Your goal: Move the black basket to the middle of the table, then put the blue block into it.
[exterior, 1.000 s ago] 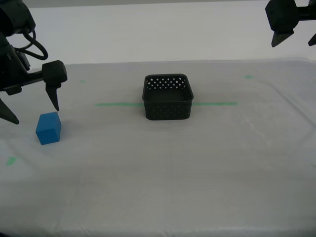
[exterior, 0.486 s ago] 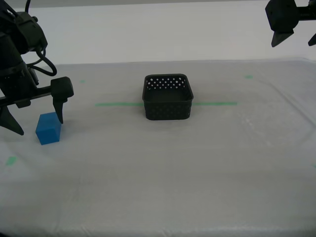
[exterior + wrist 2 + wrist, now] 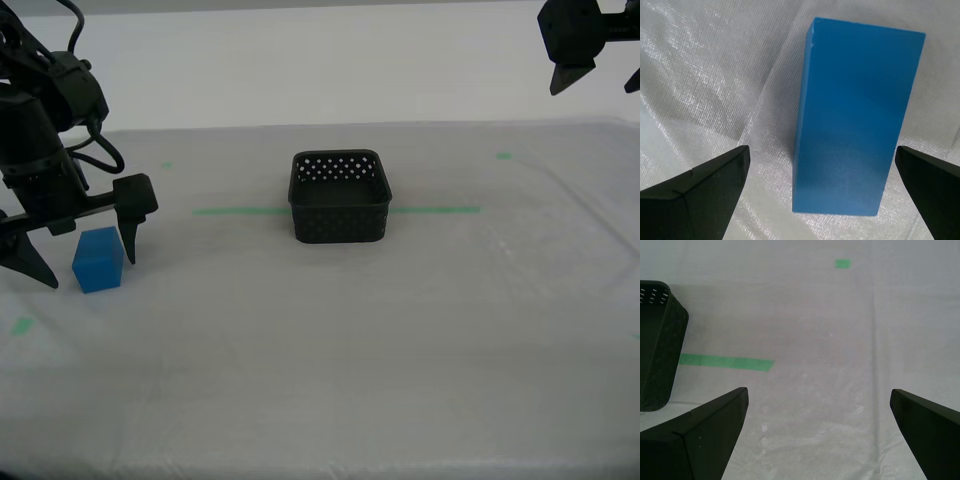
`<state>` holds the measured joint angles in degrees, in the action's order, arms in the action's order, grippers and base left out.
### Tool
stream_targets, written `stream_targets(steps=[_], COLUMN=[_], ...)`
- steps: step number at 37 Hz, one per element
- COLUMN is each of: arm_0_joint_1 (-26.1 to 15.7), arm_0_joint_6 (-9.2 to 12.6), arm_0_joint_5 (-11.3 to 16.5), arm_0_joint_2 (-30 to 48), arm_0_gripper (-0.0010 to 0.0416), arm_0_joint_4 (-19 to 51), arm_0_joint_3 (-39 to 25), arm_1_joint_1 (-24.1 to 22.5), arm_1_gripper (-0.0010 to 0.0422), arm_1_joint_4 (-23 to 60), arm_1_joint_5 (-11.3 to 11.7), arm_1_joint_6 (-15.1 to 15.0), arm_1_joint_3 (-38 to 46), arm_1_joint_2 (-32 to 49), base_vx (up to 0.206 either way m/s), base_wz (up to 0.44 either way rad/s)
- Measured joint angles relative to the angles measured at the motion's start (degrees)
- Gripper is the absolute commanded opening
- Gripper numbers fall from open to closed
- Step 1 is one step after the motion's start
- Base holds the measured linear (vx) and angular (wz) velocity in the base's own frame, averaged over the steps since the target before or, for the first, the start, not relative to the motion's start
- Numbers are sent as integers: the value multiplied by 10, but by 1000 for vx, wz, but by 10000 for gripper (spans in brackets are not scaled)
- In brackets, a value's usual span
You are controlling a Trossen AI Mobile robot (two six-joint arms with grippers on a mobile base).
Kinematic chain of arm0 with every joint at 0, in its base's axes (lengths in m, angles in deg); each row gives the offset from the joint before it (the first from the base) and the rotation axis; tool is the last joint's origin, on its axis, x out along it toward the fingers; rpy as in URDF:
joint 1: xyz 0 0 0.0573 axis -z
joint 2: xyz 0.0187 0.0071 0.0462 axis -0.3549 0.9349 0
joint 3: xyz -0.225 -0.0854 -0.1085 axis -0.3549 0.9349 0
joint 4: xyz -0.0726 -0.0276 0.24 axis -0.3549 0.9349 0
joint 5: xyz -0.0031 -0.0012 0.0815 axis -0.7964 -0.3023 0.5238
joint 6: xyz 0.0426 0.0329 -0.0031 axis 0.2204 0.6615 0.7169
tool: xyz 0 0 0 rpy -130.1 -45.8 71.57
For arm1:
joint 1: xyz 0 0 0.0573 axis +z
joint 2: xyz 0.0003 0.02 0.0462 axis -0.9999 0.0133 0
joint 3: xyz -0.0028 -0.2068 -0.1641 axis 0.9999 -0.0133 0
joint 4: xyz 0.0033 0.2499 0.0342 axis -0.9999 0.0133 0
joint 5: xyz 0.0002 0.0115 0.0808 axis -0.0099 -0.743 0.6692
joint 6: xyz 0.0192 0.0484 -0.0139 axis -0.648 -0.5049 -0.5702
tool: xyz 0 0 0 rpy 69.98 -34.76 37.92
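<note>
Lowered since a second ago, my second gripper (image 3: 80, 255) straddles the blue block (image 3: 98, 259) on the table (image 3: 330, 340), jaws wide for grasping; basket (image 3: 340, 198) sits central; my first gripper (image 3: 597, 82) hangs wide, idle.

The table (image 3: 330, 340) is a wide flat surface covered in white cloth with a fine woven texture. A thin green tape line (image 3: 235, 211) runs across it and passes behind the black basket (image 3: 339, 197), which stands directly on the cloth near the middle. Small green marks lie near the far edge (image 3: 503, 155) and near the exterior view's left (image 3: 21, 325). The blue block (image 3: 98, 259) rests on the cloth, well apart from the basket.
</note>
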<state>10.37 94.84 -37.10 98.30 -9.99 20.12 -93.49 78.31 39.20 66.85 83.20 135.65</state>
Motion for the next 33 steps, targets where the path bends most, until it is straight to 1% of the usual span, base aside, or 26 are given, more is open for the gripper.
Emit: stream_targets(steps=[4,33], arm_0_joint_1=[0,0], arm_0_joint_6=[0,0], arm_0_joint_5=[0,0], arm_0_joint_2=[0,0], arm_0_gripper=[399,398], arm_0_joint_4=[0,0], arm_0_joint_3=[0,0], arm_1_joint_1=[0,0], arm_1_gripper=[401,400], arm_1_joint_4=[-1,-14], arm_1_joint_5=[6,10], arm_1_joint_6=[0,-4], arm_1_joint_3=[0,0], arm_1_joint_2=[-1,0], base_vx=[0,0], base_wz=[0,0])
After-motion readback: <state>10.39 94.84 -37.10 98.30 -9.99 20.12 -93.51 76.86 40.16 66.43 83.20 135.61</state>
